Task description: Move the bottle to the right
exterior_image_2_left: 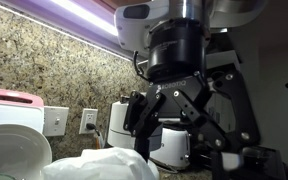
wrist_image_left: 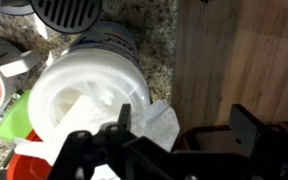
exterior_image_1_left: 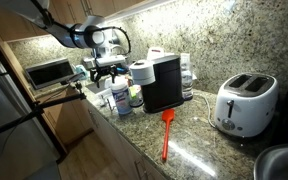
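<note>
Hand spread apart and empty, hovering near the white bottle, just beside the black coffee machine. Shift sideways over the bottle, then lower, close firmly around its body, avoid the cup by that machine.

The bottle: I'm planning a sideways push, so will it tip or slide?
The bottle looks tall and narrow beside the black appliance, so it would probably tip, not slide. Its smooth plastic might slip in the fingers.

Dim pics w/ under-cabinet strip light glaring; wrist view blurry.
</note>
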